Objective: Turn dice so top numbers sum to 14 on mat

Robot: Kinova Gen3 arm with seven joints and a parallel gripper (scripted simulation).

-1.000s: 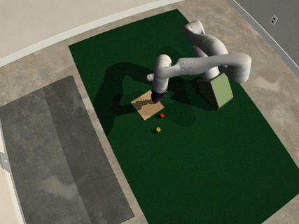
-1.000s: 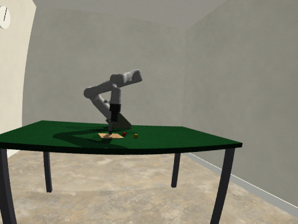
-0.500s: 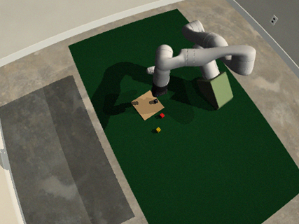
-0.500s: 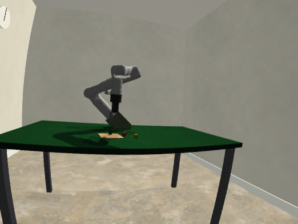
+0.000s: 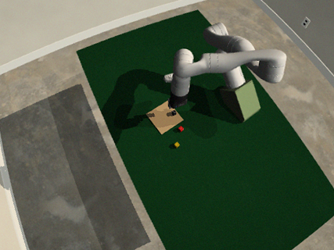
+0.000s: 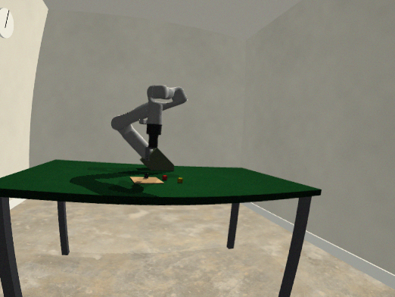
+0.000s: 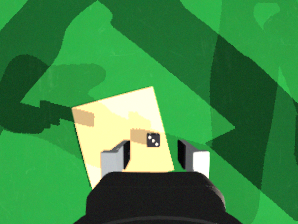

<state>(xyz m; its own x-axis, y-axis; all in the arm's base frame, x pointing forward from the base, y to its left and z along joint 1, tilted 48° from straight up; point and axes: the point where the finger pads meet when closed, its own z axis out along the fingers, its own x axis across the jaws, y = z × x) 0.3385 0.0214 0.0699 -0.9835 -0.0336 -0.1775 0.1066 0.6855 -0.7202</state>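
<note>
Bare room, grey and cream walls, mottled concrete floor; dark-legged table (image 6: 227, 189) with a deep green top. On the left part of the working area, a tan square mat (image 5: 159, 120) lying flat, partly under the arm's shadow. On the mat, close to its edge on the arm side, a black die (image 5: 174, 113), resting flat (top face shows three white pips in the wrist view (image 7: 153, 139), though small). Directly above, raised clear of the die, the gripper (image 7: 154, 156) pointing straight down, fingers spread to their widest with nothing between. Further right, off the mat and just beside its corner, a red die (image 5: 180, 129) on the green. Beyond that, apart from both, a yellow die (image 5: 177, 144), likewise on the green. Pips on these two too small to read. Furthest right, the arm's wedge-shaped base (image 5: 251, 101).
</note>
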